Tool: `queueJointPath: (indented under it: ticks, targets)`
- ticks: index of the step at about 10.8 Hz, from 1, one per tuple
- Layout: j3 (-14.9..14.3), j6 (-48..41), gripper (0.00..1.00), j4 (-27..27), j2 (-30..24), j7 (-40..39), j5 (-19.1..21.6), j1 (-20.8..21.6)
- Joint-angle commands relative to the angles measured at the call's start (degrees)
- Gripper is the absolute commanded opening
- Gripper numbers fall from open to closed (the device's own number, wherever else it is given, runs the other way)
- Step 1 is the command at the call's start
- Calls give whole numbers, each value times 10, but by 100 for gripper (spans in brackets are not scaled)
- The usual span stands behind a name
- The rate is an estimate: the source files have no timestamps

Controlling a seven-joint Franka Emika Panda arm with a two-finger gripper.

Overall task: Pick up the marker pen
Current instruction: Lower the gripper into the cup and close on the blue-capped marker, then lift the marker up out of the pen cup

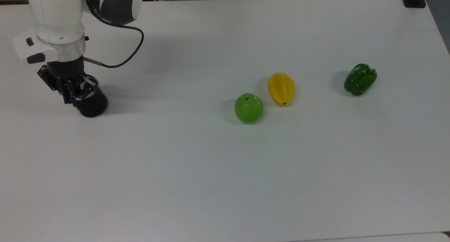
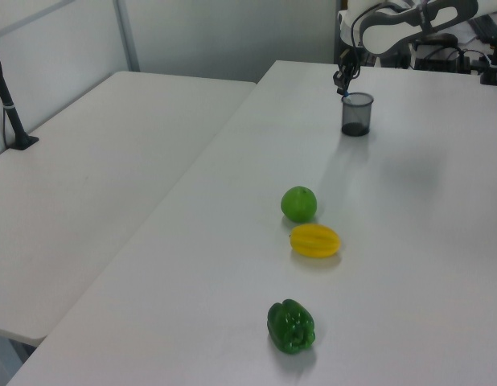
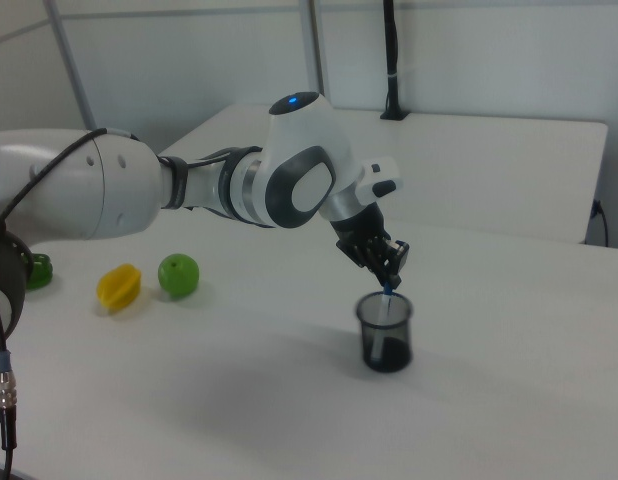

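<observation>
Working from the near end of the left view: we see the green pepper [image 2: 291, 326] low in the frame, then the yellow starfruit [image 2: 314, 240], then the green apple [image 2: 298, 203] just above it, all lying on the white table [image 2: 409, 265]. In the top view the same three sit right of centre: apple [image 1: 248, 108], starfruit [image 1: 281, 88] just beside it, pepper [image 1: 360, 79] well apart toward the right edge.

Far end of the left view, upper right of the frame: black mesh cup [image 2: 355, 113] standing upright, with the gripper [image 2: 342, 81] just above its rim.

In the top view the cup [image 1: 92, 104] is at the upper left, partly under the gripper [image 1: 72, 96].

The right view, centre-right of the frame, is clearest: the gripper [image 3: 389, 275] has its fingers pressed together on the blue top of the marker pen [image 3: 387, 293]. The pen stands nearly upright, lower part inside the cup [image 3: 385, 332], blue end poking above the rim.

In the top view we see just a speck of blue of the pen [image 1: 71, 101] at the fingertips. A black cable [image 1: 135, 48] loops off the arm's wrist.
</observation>
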Motion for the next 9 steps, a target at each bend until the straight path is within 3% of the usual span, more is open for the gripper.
queueJointPath:
  ticks: [1, 9]
  targets:
    - [-5, 17, 0, -11, -3, 14, -14, 6]
    - [-5, 7, 0, -5, -41, 11, -7, -1]
